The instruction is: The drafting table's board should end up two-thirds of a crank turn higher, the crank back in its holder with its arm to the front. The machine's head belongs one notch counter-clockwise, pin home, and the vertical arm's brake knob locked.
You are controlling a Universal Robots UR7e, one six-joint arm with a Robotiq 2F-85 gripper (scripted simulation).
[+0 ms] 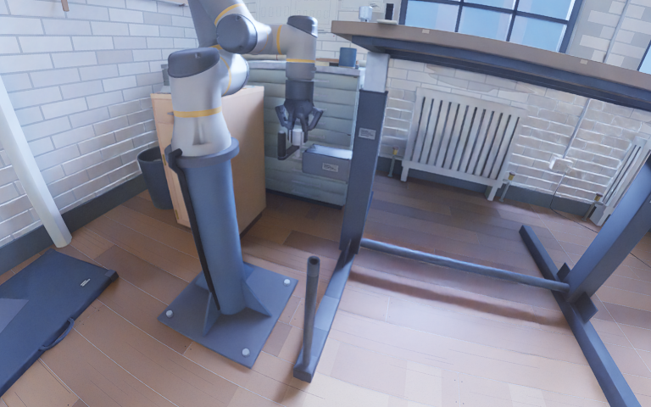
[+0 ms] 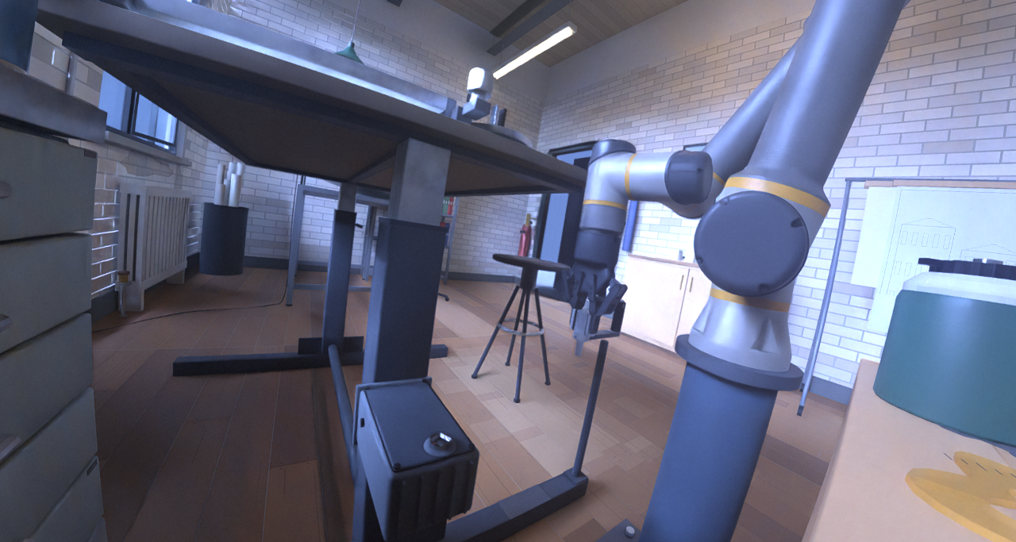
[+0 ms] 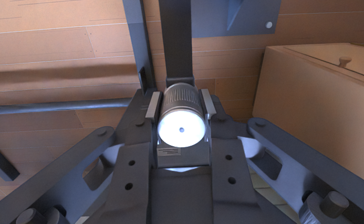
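The drafting machine's head (image 2: 477,95) on the board top is mostly hidden by the board's edge. I hold the crank (image 1: 289,142) in my closed gripper (image 1: 296,135) by its ribbed silver handle (image 3: 181,111), in the air beside the table's near leg (image 1: 363,151). Its dark arm (image 3: 176,41) points to the front. The holder tube (image 1: 311,307) stands upright on the leg's foot, empty, well below the crank. The gearbox (image 2: 415,447) with its drive socket (image 2: 442,441) sits on the leg. The board (image 1: 511,55) slopes overhead.
A wooden cabinet (image 1: 223,151) stands close behind the arm's pedestal (image 1: 218,237). A drawer unit (image 1: 314,131) sits behind the gripper. A crossbar (image 1: 463,265) joins the table's two feet. A dark mat (image 1: 21,312) lies on the floor. A stool (image 2: 524,312) stands further off.
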